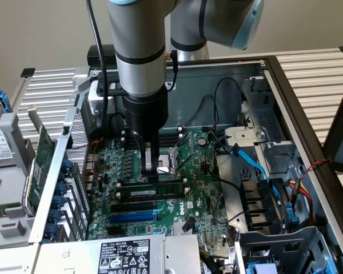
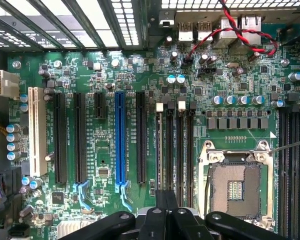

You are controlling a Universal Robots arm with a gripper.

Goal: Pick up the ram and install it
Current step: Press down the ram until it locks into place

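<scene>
The ram (image 1: pixel 154 192) is a long green stick with a white label. It stands on edge along the memory slots in the middle of the motherboard (image 1: pixel 200 194). My gripper (image 1: pixel 150 170) points straight down from the arm, with its fingertips meeting the ram's upper edge near the stick's middle. In the wrist view the black fingers (image 2: pixel 162 205) are drawn together, and the ram (image 2: pixel 168 150) shows as a thin dark edge running away from them between the white-latched memory slots. The gripper (image 2: pixel 167 200) looks shut on the ram.
The open CPU socket (image 2: pixel 235 187) lies right beside the memory slots. A blue expansion slot (image 2: pixel 120 140) and black slots sit on the other side. Blue and black cables (image 1: pixel 257 165) and the drive cage crowd the exterior view's right. A green expansion card (image 1: pixel 43 154) stands outside the case wall.
</scene>
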